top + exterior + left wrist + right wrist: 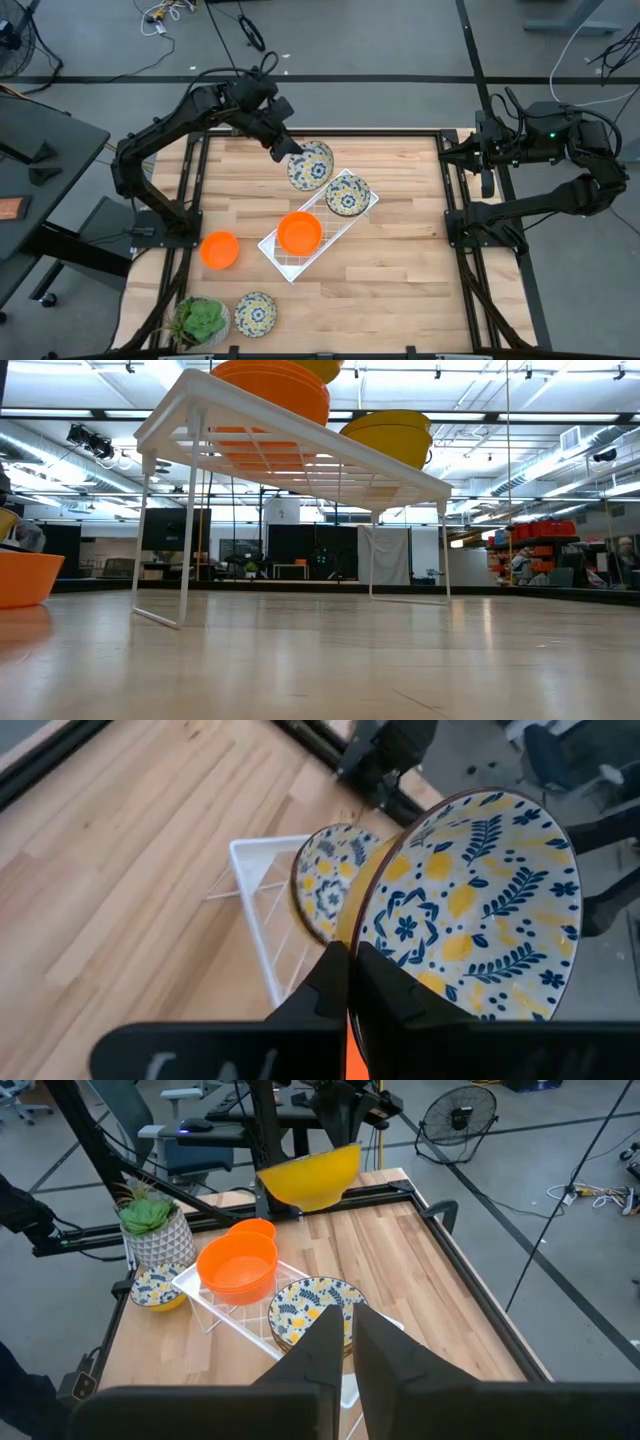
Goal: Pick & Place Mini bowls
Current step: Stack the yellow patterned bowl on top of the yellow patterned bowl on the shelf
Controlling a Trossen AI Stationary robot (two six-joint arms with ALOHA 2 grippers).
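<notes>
My left gripper (288, 150) is shut on a floral mini bowl (311, 166), white with blue and yellow inside and yellow outside (308, 1177). It holds the bowl in the air by the far end of the white wire rack (318, 228). On the rack sit a second floral bowl (347, 196) and an orange bowl (299, 232). Another orange bowl (219, 250) rests on the table left of the rack. A third floral bowl (255, 313) lies near the front edge. My right gripper (350, 1325) waits shut, raised at the table's right edge, and touches nothing. My left gripper pinches the held bowl's rim (352, 952), one finger on the patterned inside (395, 990) and one on the yellow outside (325, 985). The fingers slant down from the table's far left. The bowl is lifted clear and tilted, its inside partly turned up.
A potted green plant (200, 320) stands at the front left corner beside the third floral bowl. Black frame rails (455, 215) run along the table's sides. Bare wood lies to the right of the rack and along the front.
</notes>
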